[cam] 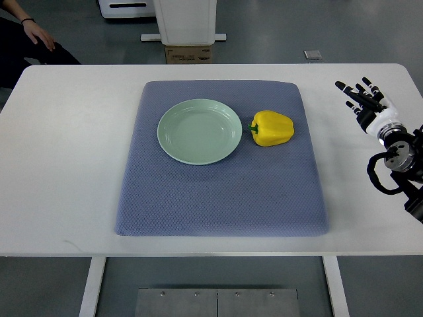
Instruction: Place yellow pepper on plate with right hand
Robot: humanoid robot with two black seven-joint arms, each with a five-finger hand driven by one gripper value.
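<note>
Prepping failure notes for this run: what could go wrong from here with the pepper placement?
1. The yellow pepper lies on its side, rounded and glossy; it may roll or slip when the open right hand grasps it.
2. Its stem points at the green plate, almost touching the rim; a sideways push could nudge the plate.
3. The blue mat looks padded, so pressing down may sink the pepper.
</note>
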